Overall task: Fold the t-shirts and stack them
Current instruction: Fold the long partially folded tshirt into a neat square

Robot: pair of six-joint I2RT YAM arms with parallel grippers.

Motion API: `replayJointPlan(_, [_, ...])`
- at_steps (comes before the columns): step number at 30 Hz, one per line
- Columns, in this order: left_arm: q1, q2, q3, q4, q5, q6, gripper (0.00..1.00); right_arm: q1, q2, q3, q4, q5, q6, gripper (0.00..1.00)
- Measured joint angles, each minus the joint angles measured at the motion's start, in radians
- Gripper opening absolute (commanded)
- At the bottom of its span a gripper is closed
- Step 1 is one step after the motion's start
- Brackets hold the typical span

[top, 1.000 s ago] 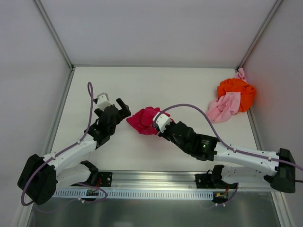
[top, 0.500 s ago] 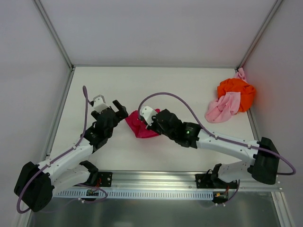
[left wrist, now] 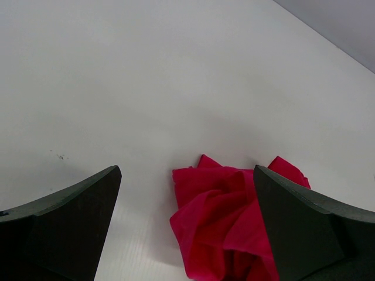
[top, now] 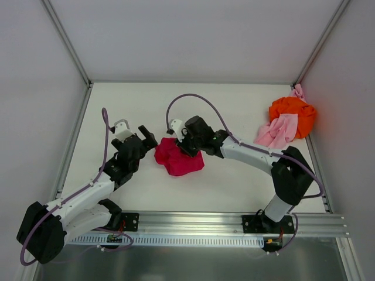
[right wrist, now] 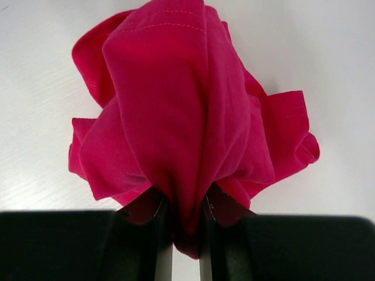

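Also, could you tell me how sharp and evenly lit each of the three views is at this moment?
Top external: sharp, even diffuse light, only faint shadows on the table. Right wrist: crimson t-shirt crisp, stitching visible; the right fingers are a blurred black band. Left wrist: left fingers dark and featureless, cloth slightly soft.

right gripper (top: 184, 145) swung left, farther up the table, with its pinch of crimson t-shirt (top: 177, 159), right elbow folded in, bundle seemingly slightly nearer, left gripper (top: 147, 136) edged left
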State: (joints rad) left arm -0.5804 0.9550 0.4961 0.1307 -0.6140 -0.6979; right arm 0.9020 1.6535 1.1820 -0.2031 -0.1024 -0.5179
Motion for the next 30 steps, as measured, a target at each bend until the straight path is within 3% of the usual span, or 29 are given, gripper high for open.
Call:
replayJointPlan(11, [0.0,-0.018,-0.016,-0.008,-0.02,0.0,0.99,-0.091,0.151,0.188,-0.109,-0.169,-0.004,0.01])
replayJointPlan(12, [0.0,-0.018,-0.016,-0.008,-0.021,0.0,0.99,-0.093,0.167,0.226,-0.138,-0.174,-0.011,0.08])
replayJointPlan(13, [0.0,-0.018,-0.016,-0.008,-0.021,0.0,0.99,-0.093,0.184,0.271,-0.177,-0.177,-0.019,0.36])
replayJointPlan(17, [0.0,-0.018,-0.016,-0.008,-0.024,0.002,0.99,-0.093,0.237,0.403,-0.244,-0.167,-0.043,0.56])
replayJointPlan(18, [0.001,-0.018,-0.016,-0.008,-0.024,0.002,0.99,-0.093,0.238,0.413,-0.248,-0.161,-0.051,0.68])
replayJointPlan(19, [0.003,-0.018,-0.016,-0.008,-0.024,0.002,0.99,-0.093,0.238,0.417,-0.252,-0.157,-0.051,0.74])
replayJointPlan(24, [0.012,-0.018,-0.016,-0.008,-0.024,0.003,0.99,-0.093,0.237,0.401,-0.253,-0.127,-0.068,0.8])
replayJointPlan(30, [0.013,-0.018,-0.016,-0.008,-0.024,0.003,0.99,-0.092,0.217,0.328,-0.219,-0.005,-0.068,0.8])
